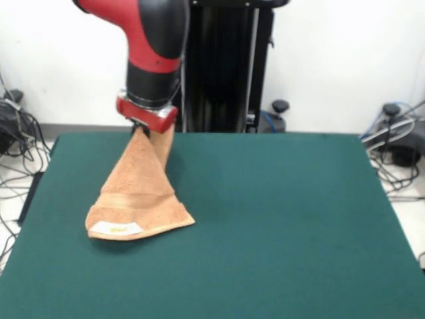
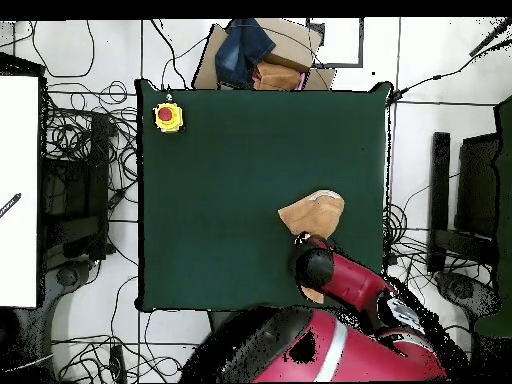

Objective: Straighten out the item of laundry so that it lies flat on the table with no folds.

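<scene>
From the front, one towel (image 1: pixel 138 193) and one gripper (image 1: pixel 141 130) show on the table (image 1: pixel 279 219). The gripper appears clamped on the towel's top corner, though its tips are buried in cloth. The tan-orange terry hangs in a cone toward the table's far edge, its lower hem resting on the green felt, the border band and one white label (image 1: pixel 118 229) facing the camera.

From overhead, the single towel (image 2: pixel 312 213) sits bunched near the table's right side, beside the arm (image 2: pixel 340 285). One yellow box with a red button (image 2: pixel 167 117) occupies the far left corner.
</scene>
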Tool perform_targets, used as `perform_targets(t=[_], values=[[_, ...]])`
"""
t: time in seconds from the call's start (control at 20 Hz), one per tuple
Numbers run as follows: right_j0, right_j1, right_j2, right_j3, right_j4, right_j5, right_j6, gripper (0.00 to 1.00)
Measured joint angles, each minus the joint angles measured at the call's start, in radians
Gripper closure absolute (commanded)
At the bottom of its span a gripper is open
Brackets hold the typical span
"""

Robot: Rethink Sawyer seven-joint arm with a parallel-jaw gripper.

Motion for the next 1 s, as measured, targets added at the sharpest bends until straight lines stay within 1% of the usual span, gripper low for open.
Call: perform_targets(t=[0.3, 0.45, 0.6, 1.0], values=[[0.083, 0.001, 0.001, 0.0, 0.027, 0.0, 0.0, 1.0], [0.108, 0.002, 0.001, 0.0, 0.042, 0.0, 0.0, 1.0], [0.123, 0.003, 0.001, 0.0, 0.055, 0.0, 0.0, 1.0], [0.106, 0.003, 0.0, -0.001, 0.067, 0.001, 0.0, 1.0]])
